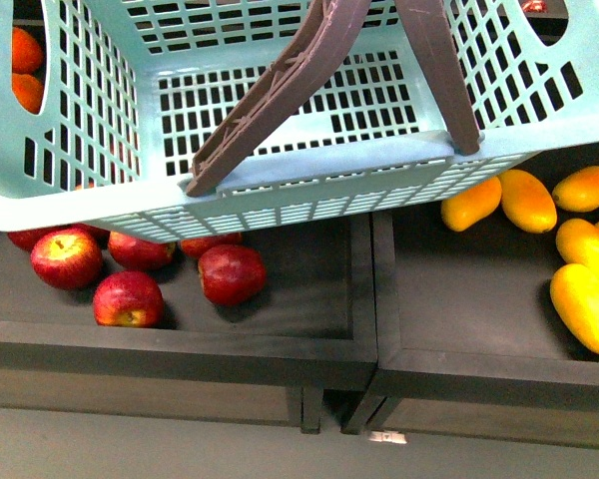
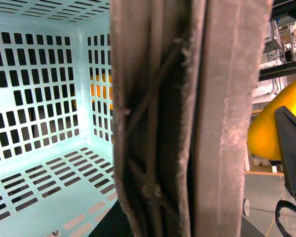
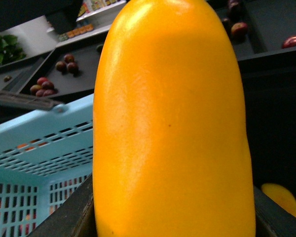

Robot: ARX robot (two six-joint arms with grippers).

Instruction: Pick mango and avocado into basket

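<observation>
The light teal basket (image 1: pixel 100 200) hangs over the black bins in the front view and fills its upper part. Its two brown handles (image 1: pixel 280 85) lean across its opening. In the left wrist view these handles (image 2: pixel 187 123) fill the middle; my left gripper is shut on them and its fingers do not show. My right gripper (image 3: pixel 172 222) is shut on a big yellow mango (image 3: pixel 172 128), which stands upright between dark fingers (image 3: pixel 74 217) beside the basket's rim (image 3: pixel 39 133). The left wrist view also shows this mango (image 2: pixel 266 133) outside the basket. The avocado is out of view.
Red apples (image 1: pixel 230 274) lie in the left black bin (image 1: pixel 280 344) under the basket. Several loose mangoes (image 1: pixel 527 200) lie in the right bin (image 1: pixel 479 369). Oranges (image 1: pixel 25 50) show behind the basket's left wall. Farther shelves hold dark fruit (image 3: pixel 66 66).
</observation>
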